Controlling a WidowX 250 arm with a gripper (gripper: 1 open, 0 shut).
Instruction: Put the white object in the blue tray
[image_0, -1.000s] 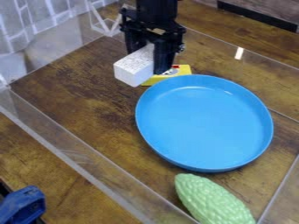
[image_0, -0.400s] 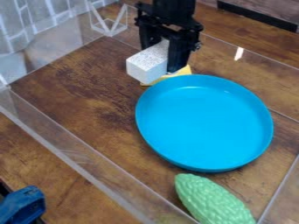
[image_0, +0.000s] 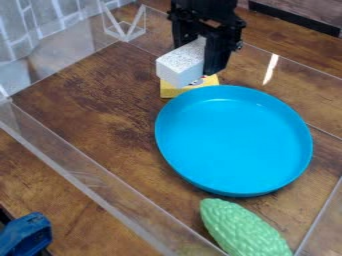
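The tray (image_0: 234, 141) is set right of centre on the table (image_0: 80, 130), with the packet (image_0: 174, 88) placed just behind it (partly hidden beneath the raised block (image_0: 181, 65)). The bumpy object (image_0: 245, 228) is placed before the tray, at the lower right of the frame.

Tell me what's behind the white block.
Behind the white block, part of the black gripper shows, closed on it. Whatever else the block covers can't be seen.

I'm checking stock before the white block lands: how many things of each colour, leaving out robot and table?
White: 1, the block
Blue: 2, the tray and corner object
Yellow: 1, the packet
Green: 1, the bumpy object
Total: 5
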